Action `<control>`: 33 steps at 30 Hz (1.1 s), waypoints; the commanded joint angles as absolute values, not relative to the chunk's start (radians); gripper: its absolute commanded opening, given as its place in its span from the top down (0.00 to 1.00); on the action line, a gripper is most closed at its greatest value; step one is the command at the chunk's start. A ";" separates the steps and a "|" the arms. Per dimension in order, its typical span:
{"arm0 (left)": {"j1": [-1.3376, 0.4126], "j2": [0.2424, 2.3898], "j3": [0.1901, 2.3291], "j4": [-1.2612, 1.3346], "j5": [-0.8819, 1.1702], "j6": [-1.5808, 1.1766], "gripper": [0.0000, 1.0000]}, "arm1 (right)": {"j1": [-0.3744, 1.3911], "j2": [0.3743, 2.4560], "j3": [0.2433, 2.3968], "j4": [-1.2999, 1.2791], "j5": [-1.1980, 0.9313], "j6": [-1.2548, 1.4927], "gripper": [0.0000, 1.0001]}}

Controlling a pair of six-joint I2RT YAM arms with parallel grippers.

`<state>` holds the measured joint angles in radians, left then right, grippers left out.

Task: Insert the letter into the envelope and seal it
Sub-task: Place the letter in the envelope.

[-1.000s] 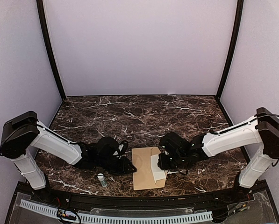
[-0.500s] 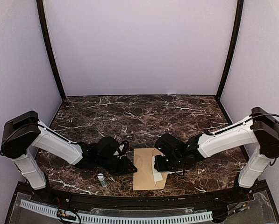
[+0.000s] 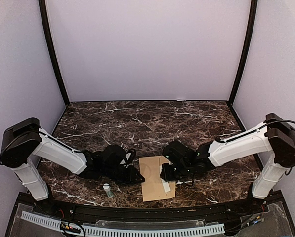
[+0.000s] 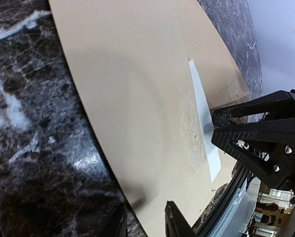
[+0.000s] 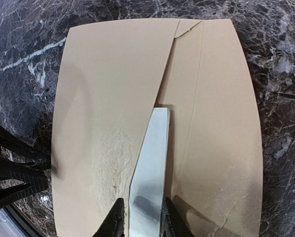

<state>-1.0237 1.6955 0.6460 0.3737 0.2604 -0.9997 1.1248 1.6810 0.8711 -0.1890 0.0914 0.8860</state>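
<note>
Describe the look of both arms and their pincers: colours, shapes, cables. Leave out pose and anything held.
Both arms match: the left arm and right arm have smooth white tubular links, boxy black joint housings and black wrists with looped black cables. The left pincer and right pincer are matte black; the right's fingers are tapering, ribbed wedges with small screws. No markings show.

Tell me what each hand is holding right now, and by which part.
Right hand: the letter's exposed end lies between its fingers, the rest inside the envelope. Left hand: its fingers straddle the envelope's edge. Whether either is actually clamped cannot be told.
</note>
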 commanded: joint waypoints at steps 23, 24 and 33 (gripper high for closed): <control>-1.068 1.607 0.572 0.384 0.238 -1.045 0.67 | 1.229 1.571 0.810 -0.236 0.133 1.022 0.61; -1.069 1.610 0.572 0.386 0.238 -1.048 0.67 | 1.230 1.573 0.810 -0.235 0.133 1.022 0.60; -1.084 1.639 0.578 0.402 0.245 -1.054 0.67 | 1.233 1.593 0.810 -0.226 0.130 1.023 0.59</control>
